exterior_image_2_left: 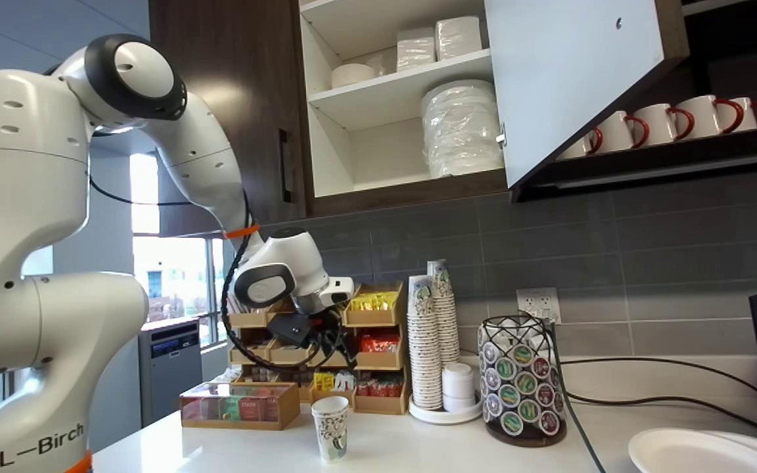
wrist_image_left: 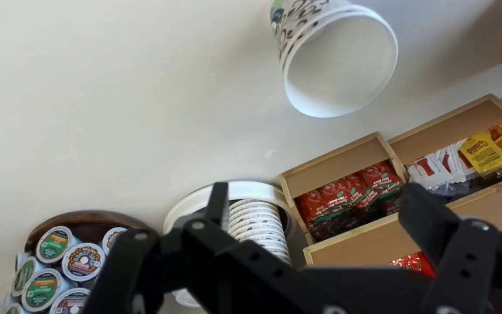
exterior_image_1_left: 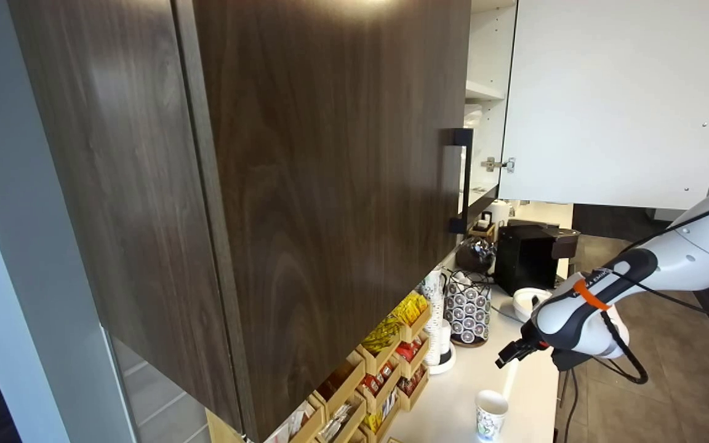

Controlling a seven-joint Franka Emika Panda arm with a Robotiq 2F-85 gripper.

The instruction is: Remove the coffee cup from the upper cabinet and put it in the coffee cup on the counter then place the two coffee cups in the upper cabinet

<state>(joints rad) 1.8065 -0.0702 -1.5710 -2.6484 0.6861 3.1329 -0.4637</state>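
Pincer (wrist_image_left: 314, 194), black, two-fingered, spread around nothing, above the white surface (exterior_image_2_left: 385, 450). Apart from it, the leaf-printed tapered white paper cup (exterior_image_2_left: 332, 433) stands upright; probably light and crushable, so grip softly below its rim, minding the tan wooden drawers (exterior_image_2_left: 378, 361) nearby. Higher, the white-shelved upper cabinet (exterior_image_2_left: 382, 151) offers lower-shelf room beside a plastic-wrapped white stack (exterior_image_2_left: 460, 128), behind a dark wooden edge (exterior_image_2_left: 405, 193)

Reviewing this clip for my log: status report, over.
Black two-fingered pincer open, holding nothing. White paper cup with dark printed vines upright on white counter; nesting unclear. Possible obstruction: tan wooden packet rack nearby.
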